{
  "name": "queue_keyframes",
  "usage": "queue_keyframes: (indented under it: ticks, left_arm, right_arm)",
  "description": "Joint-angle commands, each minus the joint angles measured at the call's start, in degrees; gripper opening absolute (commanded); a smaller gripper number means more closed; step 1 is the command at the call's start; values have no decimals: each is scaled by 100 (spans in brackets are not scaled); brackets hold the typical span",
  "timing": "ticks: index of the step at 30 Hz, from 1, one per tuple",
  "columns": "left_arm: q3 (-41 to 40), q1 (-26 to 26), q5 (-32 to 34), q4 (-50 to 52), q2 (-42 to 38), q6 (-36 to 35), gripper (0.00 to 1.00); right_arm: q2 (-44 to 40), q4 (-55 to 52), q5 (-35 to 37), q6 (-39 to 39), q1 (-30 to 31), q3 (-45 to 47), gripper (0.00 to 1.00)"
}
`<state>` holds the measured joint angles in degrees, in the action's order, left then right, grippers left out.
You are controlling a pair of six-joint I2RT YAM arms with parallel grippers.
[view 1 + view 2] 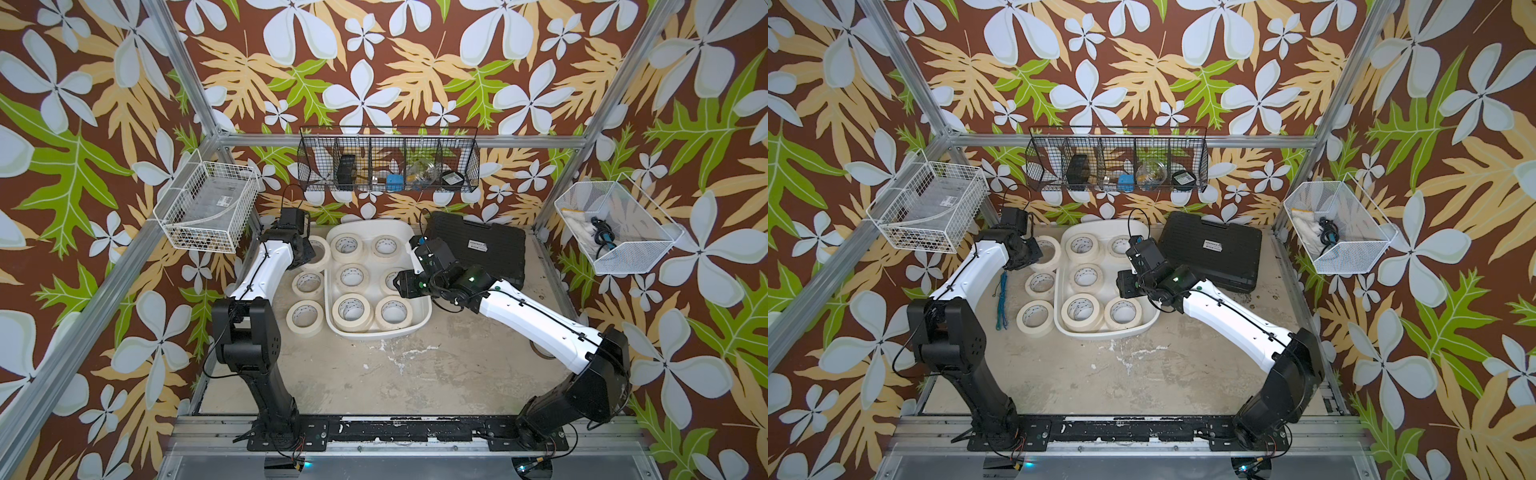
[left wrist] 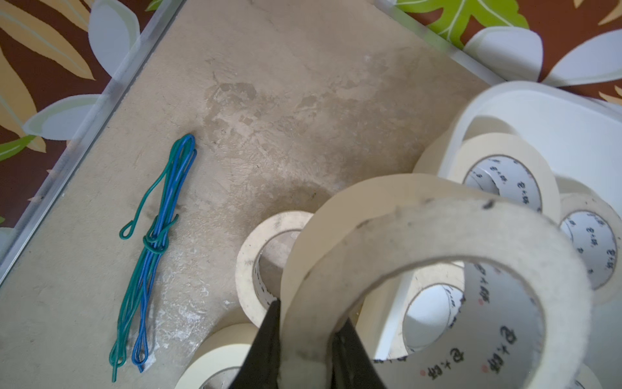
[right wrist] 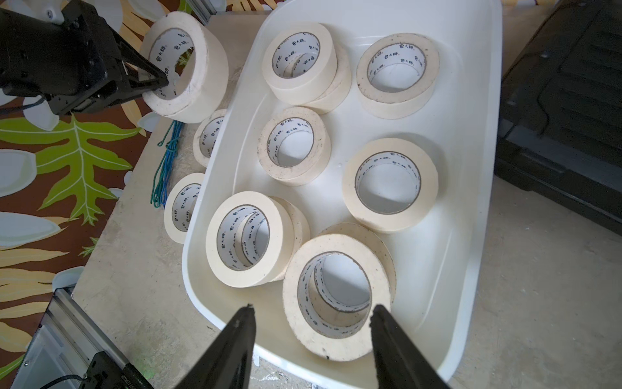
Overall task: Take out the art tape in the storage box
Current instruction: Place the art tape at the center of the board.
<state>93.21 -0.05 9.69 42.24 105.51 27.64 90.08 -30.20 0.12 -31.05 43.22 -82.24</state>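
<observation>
judging by the pose, the held art tape roll point(image 3: 202, 67) should go down flat onto bare bench point(image 1: 415, 374) just beside the storage box point(image 3: 471, 168), clear of the loose rolls point(image 1: 291, 320) and the green-blue wire point(image 2: 158, 235), before letting go. the left end effector point(image 3: 161, 79) is clamped on that roll's wall. the right end effector point(image 3: 313, 308) hangs half open over the box's nearest roll point(image 3: 336, 343), gripping nothing; most rolls lie inside.

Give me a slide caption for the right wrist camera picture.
Right gripper, open, hovers over art tape in the storage box; left gripper holds one roll outside it.
</observation>
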Motion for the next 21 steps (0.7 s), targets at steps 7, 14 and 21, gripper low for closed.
queue_keyframes:
  ticks: [7, 14, 21]
  left_arm:
    - [1014, 216, 588, -308, 872, 409, 6]
    - [1506, 256, 639, -546, 1375, 514, 7]
    - [2100, 256, 771, -432, 2139, 473, 7]
  right_arm:
    - [-176, 98, 35, 147, -141, 288, 58]
    - [-272, 172, 17, 135, -209, 484, 58]
    - [-332, 272, 6, 125, -235, 641, 58]
